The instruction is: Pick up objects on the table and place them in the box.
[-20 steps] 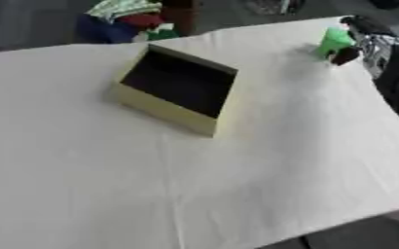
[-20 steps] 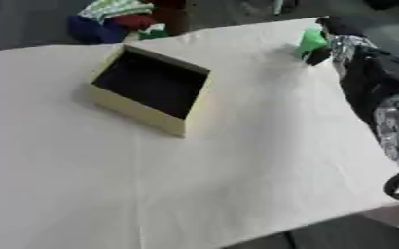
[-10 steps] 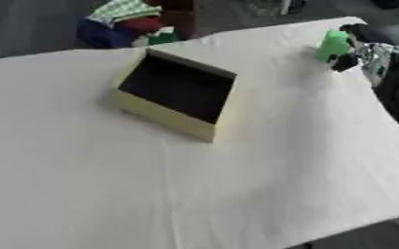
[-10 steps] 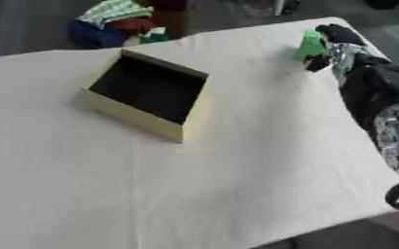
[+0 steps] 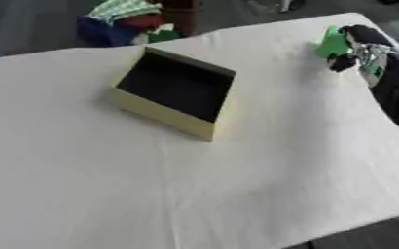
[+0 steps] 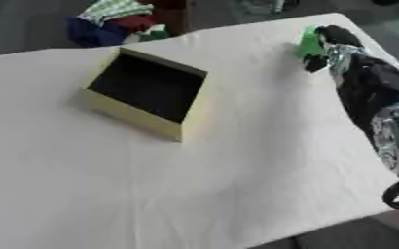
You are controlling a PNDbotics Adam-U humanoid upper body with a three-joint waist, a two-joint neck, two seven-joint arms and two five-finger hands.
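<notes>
A pale yellow box [image 5: 174,92] with a dark inside lies open on the white table [image 5: 169,170], left of the middle. At the far right, near the table's back corner, is a small green object [image 5: 332,43]. My right hand [image 5: 359,47] is at that object, fingers open at its right side, thumb below it. The right forearm [image 6: 369,92] runs down the right side of the picture. No left hand shows in either view.
Beyond the table's far edge lies a heap of coloured things [image 5: 131,19], green-striped, red and blue. The table's far right corner is close to the green object. White cloth stretches in front of the box.
The whole picture has shifted a little, so the camera moved. My right hand stays at the green object, which has not visibly left its place.
</notes>
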